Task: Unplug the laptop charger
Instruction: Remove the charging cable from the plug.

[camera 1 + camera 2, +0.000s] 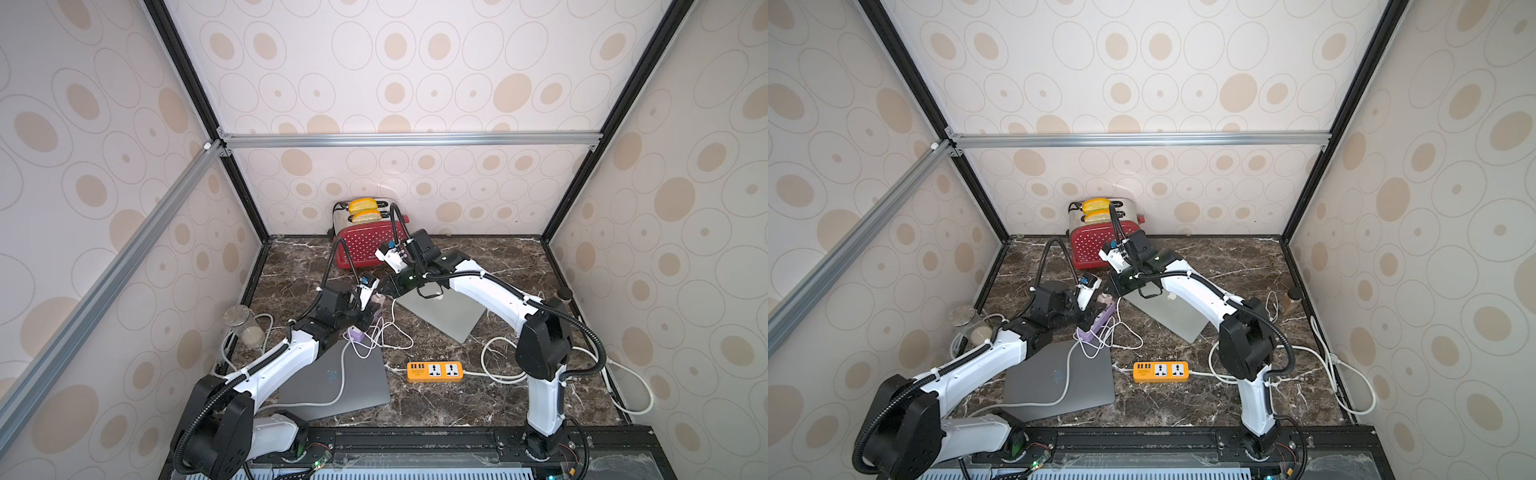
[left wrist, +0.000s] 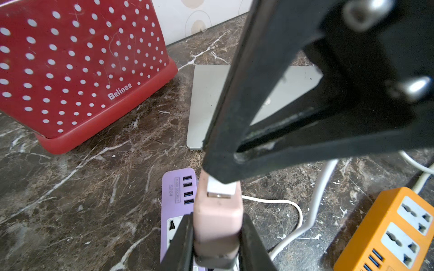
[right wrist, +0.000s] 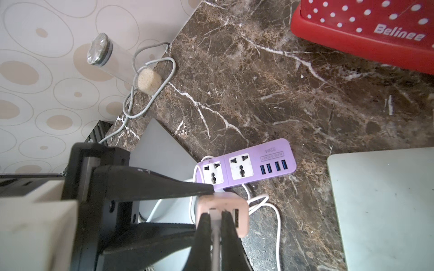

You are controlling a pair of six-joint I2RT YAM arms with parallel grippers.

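At the left a closed dark grey laptop (image 1: 332, 382) lies on the marble bench (image 1: 498, 257), with a white cable (image 1: 343, 374) trailing over its lid. Just past it is the lilac plastic power strip (image 3: 249, 164), lying flat; the right wrist view shows both its wall sockets empty. Over the strip, the left end effector (image 2: 217, 234) is clamped on the sides of the pale pink rectangular charger block (image 2: 218, 211), which appears to be held clear of the strip. Opposite it, the right end effector (image 3: 216, 218) is pinched tight on the white USB plug (image 2: 220, 188) seated in the block's end face. Further right lie a closed silver laptop (image 1: 449, 311) and an orange power strip (image 1: 434, 371).

The block looks already out of the mains, so the step in hand is probably parting lead from block. That calls for a straight pull along the plug's axis while the left end effector holds the block steady.
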